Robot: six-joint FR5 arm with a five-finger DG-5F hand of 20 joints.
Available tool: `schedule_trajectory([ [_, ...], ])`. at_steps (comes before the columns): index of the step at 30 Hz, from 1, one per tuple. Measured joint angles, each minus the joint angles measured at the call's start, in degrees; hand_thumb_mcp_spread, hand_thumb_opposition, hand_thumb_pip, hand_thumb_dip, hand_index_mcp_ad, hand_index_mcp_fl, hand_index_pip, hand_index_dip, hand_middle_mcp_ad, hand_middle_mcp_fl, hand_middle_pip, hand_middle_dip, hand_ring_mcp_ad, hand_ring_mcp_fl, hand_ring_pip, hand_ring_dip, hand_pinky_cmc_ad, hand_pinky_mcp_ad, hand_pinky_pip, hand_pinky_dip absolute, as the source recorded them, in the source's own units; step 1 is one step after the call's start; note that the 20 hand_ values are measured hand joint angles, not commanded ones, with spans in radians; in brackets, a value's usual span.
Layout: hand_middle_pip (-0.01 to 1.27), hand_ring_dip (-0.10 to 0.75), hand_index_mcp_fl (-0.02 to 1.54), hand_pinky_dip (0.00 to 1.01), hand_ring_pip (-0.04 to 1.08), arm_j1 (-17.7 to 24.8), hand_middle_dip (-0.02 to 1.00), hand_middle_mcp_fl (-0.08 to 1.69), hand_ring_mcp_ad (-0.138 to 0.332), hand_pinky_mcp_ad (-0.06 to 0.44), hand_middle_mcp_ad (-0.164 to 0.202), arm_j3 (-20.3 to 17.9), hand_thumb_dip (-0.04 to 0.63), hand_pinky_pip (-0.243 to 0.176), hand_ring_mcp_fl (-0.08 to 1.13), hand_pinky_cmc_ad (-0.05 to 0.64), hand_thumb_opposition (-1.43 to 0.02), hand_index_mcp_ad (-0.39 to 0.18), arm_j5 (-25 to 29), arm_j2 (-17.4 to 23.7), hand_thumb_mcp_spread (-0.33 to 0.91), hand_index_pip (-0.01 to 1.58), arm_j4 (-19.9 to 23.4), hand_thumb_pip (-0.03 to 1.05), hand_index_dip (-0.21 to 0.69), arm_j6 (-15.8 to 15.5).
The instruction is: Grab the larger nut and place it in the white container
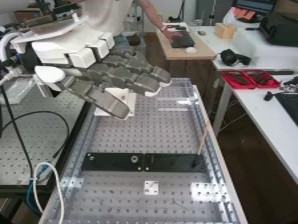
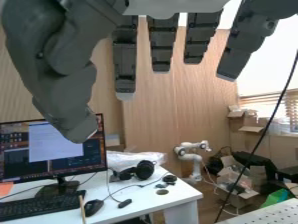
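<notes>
Hand [image 1: 120,75]: held high over the bench's far half, fingers straight and spread, thumb set apart, nothing seen pinched.
Bench [image 1: 159,132]: edged by raised rails; at the right rail [image 1: 216,150] a thin stick [image 1: 203,137] is propped, a snag to be steered around.
Flat black bar [image 1: 173,162]: laid across the near half; the roomiest travel is judged to run between it and the hand.
White container: likely the white object [image 1: 130,103] partly covered by the hand; its inside cannot be made out.
Larger nut: stood on the bar, well apart from the smaller nut [image 1: 92,158].
Larger nut: grasp and placing are judged both still to be done.
</notes>
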Motion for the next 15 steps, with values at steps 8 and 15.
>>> schedule_trajectory([
  [8,0.13,0.086,0.02,0.49,0.09,0.1,0.2,0.07,0.126,0.278,0.07,1.5,0.269,-0.094,0.01,0.344,-0.82,-0.108,-1.0,-0.3,0.28,0.91,-2.5,0.68,0.091,-1.0],
  [15,0.13,0.086,0.02,0.49,0.09,-0.2,0.2,0.07,0.126,0.278,0.07,2.2,0.253,-0.094,0.01,0.34,-0.82,-0.103,-4.5,-0.2,0.27,0.83,-5.0,0.67,0.091,-1.6],
])
